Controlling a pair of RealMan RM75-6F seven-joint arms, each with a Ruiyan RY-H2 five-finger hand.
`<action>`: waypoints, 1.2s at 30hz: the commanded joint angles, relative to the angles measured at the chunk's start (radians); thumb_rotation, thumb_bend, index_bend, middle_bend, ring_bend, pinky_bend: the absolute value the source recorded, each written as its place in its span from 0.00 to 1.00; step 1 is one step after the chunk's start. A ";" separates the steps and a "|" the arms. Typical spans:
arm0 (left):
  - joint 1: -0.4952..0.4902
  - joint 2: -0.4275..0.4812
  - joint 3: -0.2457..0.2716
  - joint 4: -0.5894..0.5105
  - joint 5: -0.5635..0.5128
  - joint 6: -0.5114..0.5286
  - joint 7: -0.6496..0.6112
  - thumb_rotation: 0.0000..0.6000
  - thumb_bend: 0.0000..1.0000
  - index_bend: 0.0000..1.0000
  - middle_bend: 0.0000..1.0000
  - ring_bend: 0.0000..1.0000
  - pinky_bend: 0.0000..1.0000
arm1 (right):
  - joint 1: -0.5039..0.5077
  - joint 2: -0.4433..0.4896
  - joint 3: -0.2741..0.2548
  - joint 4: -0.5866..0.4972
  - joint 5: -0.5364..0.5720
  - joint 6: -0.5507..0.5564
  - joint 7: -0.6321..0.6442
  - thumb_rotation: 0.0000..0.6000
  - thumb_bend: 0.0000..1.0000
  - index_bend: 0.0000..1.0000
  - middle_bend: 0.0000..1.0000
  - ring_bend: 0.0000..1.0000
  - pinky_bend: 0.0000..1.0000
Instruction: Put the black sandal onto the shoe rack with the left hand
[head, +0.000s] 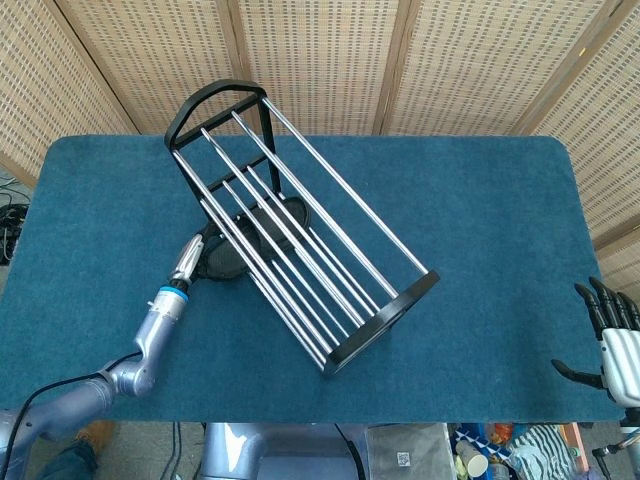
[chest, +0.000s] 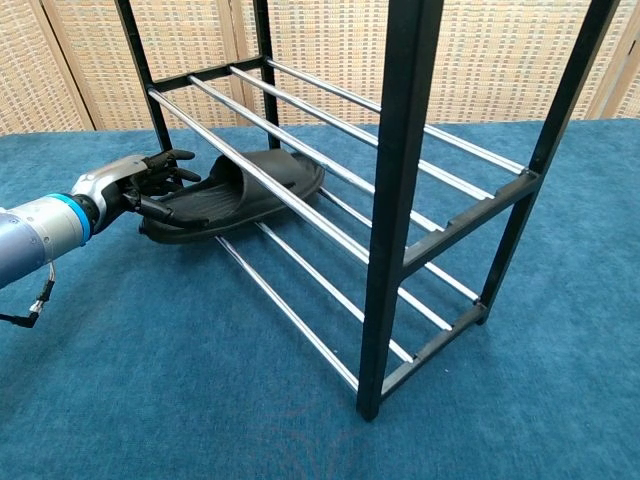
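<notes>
The black sandal (chest: 245, 193) lies on the lower rails of the black and chrome shoe rack (chest: 398, 200), toe pointing into the rack and heel sticking out at the left. My left hand (chest: 140, 187) is at the heel with its fingers spread; the lower fingers (chest: 165, 207) touch the heel and the upper ones are lifted off it. From the head view the sandal (head: 232, 258) shows through the rails of the rack (head: 380, 318), with the left hand (head: 190, 257) at its left end. My right hand (head: 612, 335) hangs open beyond the table's right edge.
The rack stands slanted across the blue carpeted table (head: 480, 230), its upper rails running right over the sandal. Woven screens (head: 330, 50) close off the back. A cable (chest: 30, 300) dangles from the left forearm.
</notes>
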 joint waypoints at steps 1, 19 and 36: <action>0.012 0.017 -0.005 -0.030 -0.016 0.007 0.023 1.00 0.12 0.00 0.00 0.00 0.00 | -0.001 0.001 0.000 0.000 -0.001 0.002 0.002 1.00 0.00 0.00 0.00 0.00 0.00; 0.112 0.194 0.065 -0.255 0.020 0.021 0.031 1.00 0.12 0.00 0.00 0.00 0.00 | -0.012 0.012 -0.007 -0.010 -0.026 0.024 0.020 1.00 0.00 0.00 0.00 0.00 0.00; 0.306 0.622 0.180 -0.619 0.141 0.185 0.060 1.00 0.12 0.00 0.00 0.00 0.00 | -0.025 0.031 -0.018 -0.021 -0.066 0.051 0.051 1.00 0.00 0.00 0.00 0.00 0.00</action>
